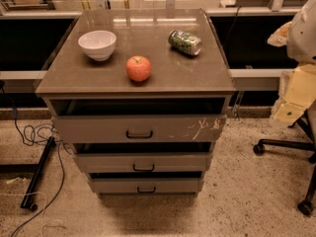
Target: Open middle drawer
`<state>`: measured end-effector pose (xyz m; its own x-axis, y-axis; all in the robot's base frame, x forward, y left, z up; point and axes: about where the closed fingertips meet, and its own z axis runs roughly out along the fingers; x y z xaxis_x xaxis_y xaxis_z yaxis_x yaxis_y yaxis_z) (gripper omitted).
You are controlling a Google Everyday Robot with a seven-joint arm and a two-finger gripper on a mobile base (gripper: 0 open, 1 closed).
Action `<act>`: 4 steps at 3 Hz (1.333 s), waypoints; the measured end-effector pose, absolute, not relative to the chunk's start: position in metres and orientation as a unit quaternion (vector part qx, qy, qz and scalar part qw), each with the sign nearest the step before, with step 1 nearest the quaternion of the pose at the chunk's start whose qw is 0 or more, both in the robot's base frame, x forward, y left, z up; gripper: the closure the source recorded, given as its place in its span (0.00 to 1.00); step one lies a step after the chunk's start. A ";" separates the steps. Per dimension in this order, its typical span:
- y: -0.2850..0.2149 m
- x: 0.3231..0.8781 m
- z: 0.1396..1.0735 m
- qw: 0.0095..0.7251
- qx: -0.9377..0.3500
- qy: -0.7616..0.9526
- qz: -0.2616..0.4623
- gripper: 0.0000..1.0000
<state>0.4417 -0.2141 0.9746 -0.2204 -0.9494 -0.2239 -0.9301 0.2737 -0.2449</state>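
The middle drawer (143,162) is the second of three grey-brown fronts on the cabinet, plain, with a small black centre handle (143,168). A dark gap shows above its front. Above it is the larger drawer front with white scratches (139,129), and below it the narrowest front (146,185). My arm shows as white and cream parts at the right edge. Its lower end, the gripper (287,113), hangs to the right of the cabinet well above the top drawer's height, apart from all the handles.
On the cabinet top (64,78) stand a white bowl (97,44), a red apple (138,68) and a green can (184,42) lying on its side. An office chair base (296,152) is at the right. Cables (34,132) and a black bar on wheels (37,174) lie on the floor at the left.
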 end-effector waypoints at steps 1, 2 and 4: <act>-0.206 0.446 0.956 0.174 -0.598 0.782 -0.011 0.00; -0.190 0.454 0.921 0.196 -0.600 0.776 0.019 0.00; -0.181 0.456 0.847 0.217 -0.595 0.770 0.074 0.00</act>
<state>0.4556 -0.1811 0.8471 -0.1973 -0.8846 -0.4226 -0.9492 0.2802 -0.1434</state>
